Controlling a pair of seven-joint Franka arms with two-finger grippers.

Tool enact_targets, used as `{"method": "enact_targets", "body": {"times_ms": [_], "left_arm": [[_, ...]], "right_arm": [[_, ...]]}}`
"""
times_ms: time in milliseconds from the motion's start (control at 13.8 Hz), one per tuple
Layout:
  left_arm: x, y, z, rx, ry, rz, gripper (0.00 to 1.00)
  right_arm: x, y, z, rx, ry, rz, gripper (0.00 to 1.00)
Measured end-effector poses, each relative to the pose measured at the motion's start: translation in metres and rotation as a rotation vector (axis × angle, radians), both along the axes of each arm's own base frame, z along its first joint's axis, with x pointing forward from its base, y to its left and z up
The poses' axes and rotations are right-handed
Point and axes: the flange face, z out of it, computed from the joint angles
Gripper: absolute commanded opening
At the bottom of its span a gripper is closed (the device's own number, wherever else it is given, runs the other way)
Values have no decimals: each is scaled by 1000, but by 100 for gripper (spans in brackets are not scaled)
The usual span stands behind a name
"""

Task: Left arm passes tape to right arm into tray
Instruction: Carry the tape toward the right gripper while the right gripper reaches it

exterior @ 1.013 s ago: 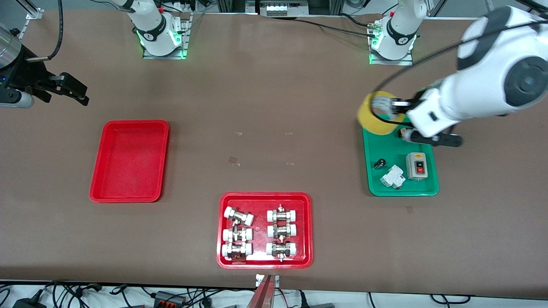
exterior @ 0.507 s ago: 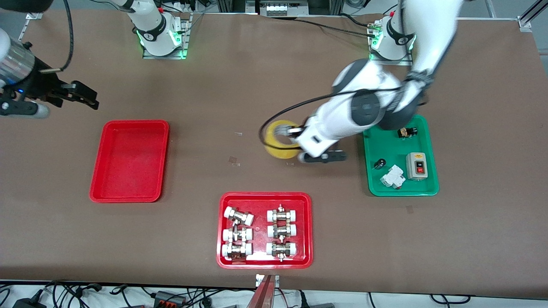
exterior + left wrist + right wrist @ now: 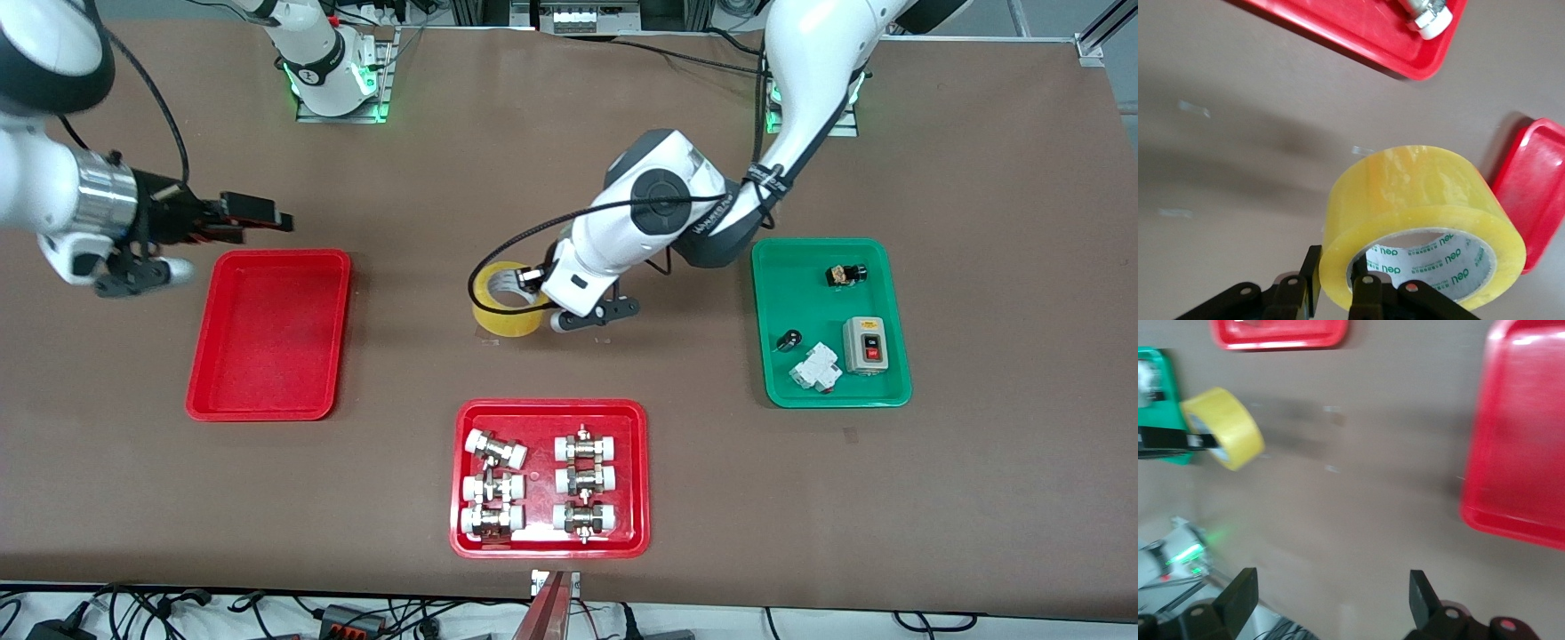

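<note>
The yellow tape (image 3: 505, 309) hangs low over the middle of the table, tilted, with its white core showing. My left gripper (image 3: 524, 283) is shut on the roll's wall, one finger inside the core and one outside. The left wrist view shows this grip (image 3: 1338, 283) on the tape (image 3: 1418, 200), with the plain red tray (image 3: 1538, 193) off to one side. My right gripper (image 3: 267, 216) hangs open and holds nothing, over the table beside the tray's (image 3: 267, 338) edge farthest from the front camera. In the right wrist view its fingers (image 3: 1331, 583) stand wide apart, with the tape (image 3: 1228, 427) and tray (image 3: 1525, 440) in sight.
A red tray (image 3: 549, 410) with metal-and-white fittings lies near the table's front edge. A green tray (image 3: 800, 293) with a switch box and small parts lies toward the left arm's end. Small tape marks dot the table under the roll.
The left arm has swung the tape from over the green tray to the table's middle and lowered it. The right gripper has moved in toward the plain red tray, still open.
</note>
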Motion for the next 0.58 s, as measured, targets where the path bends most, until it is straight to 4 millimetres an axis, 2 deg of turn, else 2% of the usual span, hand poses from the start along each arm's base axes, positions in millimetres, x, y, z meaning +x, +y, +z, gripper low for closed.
{"method": "enact_targets", "body": {"times_ms": [145,362,579], "left_arm": [[-3,-8,2,-56,51,51,0],[4,-11,6,-163,122,140,0],[6,-14,0,-203,173,174,0]], "right_arm": [[13,10,-27,130,-20,54,100],[31,23,-70,271,-83,128,100],[36,49,-101,372,-135,130,100]]}}
